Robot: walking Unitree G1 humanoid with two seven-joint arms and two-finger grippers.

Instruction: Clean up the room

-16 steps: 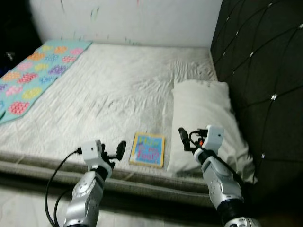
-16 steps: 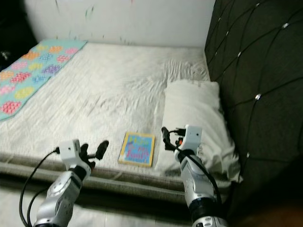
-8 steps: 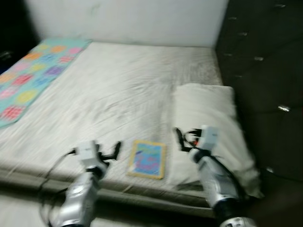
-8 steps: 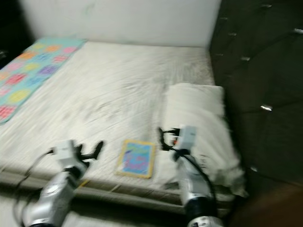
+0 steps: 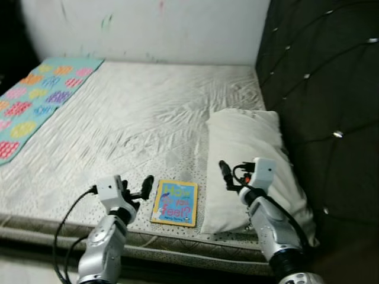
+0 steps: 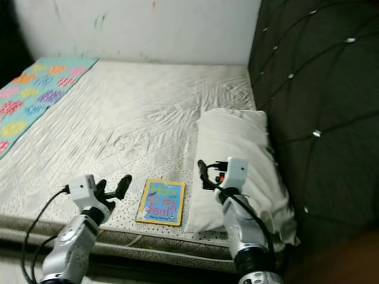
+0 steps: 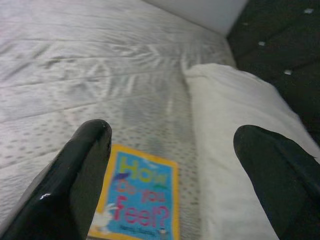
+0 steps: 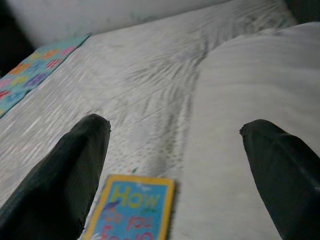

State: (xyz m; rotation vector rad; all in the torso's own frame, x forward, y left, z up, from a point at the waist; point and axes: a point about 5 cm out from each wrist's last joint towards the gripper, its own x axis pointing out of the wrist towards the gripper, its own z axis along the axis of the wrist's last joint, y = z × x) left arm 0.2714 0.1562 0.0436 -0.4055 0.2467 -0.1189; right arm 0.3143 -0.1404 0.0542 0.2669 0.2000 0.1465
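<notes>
- Book (image 5: 174, 203) flat at bed's (image 5: 136, 124) near edge, just left of pillow (image 5: 249, 160).
- Left tool (image 5: 140, 190) and right tool (image 5: 228, 175) flanking it, fingers apart, seemingly hovering.

You have a yellow-bordered book (image 6: 160, 202) lying flat near the front edge of the bed (image 6: 148, 112), just beside a white pillow (image 6: 240, 160). Your left gripper (image 6: 112, 188) hovers to the book's left, and your right gripper (image 6: 204, 174) hangs over the pillow's near edge. A patterned blanket (image 6: 32, 89) lies at far left.
</notes>
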